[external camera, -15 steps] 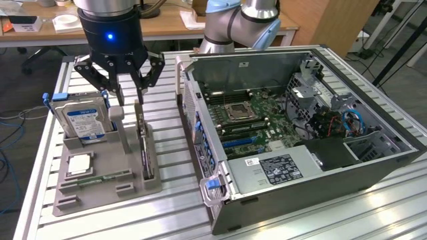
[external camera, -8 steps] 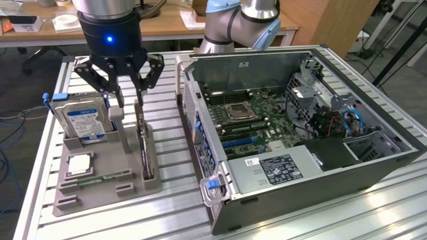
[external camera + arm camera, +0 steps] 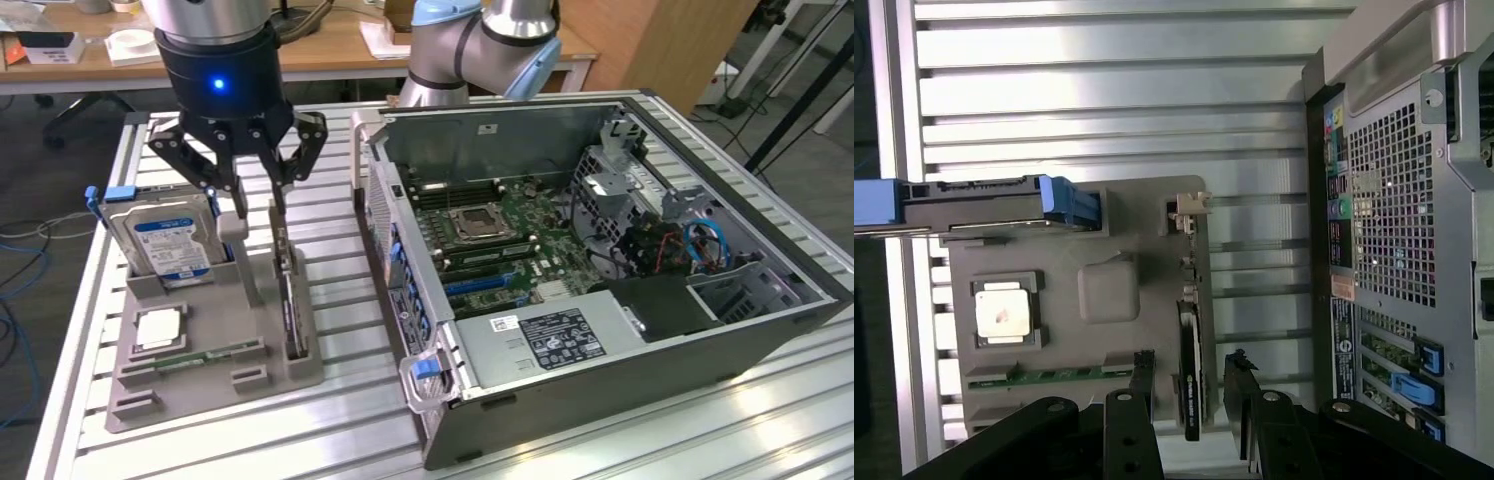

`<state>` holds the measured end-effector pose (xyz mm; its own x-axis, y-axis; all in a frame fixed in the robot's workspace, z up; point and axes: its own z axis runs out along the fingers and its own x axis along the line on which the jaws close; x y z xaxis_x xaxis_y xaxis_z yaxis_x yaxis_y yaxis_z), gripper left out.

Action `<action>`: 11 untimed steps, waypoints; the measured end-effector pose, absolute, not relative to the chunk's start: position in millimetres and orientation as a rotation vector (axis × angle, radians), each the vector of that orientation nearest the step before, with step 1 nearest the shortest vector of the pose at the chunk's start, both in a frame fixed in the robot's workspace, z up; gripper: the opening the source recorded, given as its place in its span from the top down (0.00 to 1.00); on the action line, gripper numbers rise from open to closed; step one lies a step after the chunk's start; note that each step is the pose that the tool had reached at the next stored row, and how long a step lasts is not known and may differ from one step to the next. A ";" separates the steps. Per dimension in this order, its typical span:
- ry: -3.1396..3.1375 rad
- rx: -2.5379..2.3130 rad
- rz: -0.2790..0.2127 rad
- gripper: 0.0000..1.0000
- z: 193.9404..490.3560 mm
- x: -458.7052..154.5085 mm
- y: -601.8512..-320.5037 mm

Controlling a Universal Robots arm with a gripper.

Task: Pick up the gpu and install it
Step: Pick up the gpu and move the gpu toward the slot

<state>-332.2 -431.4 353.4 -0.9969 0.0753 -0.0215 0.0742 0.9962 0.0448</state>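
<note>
The gpu stood on edge in the gray holder tray — not yet gripped.
The gripper hung over it, jaws spread either side without touching — hard drive in the same tray, open computer case beside.

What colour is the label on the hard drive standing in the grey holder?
Blue and white. The label shows best in the exterior view.
</note>
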 end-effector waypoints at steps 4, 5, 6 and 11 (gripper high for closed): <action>3.115 0.117 0.069 0.58 353.3 -332.3 -431.4; 3.115 0.117 0.069 0.58 353.2 -332.2 -431.4; 3.115 0.117 0.069 0.58 353.0 -332.3 -431.4; 3.115 0.117 0.069 0.58 351.6 -332.4 -431.6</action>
<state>-332.4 -431.6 351.6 -0.9969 0.0754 -0.0217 0.0744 0.9962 0.0450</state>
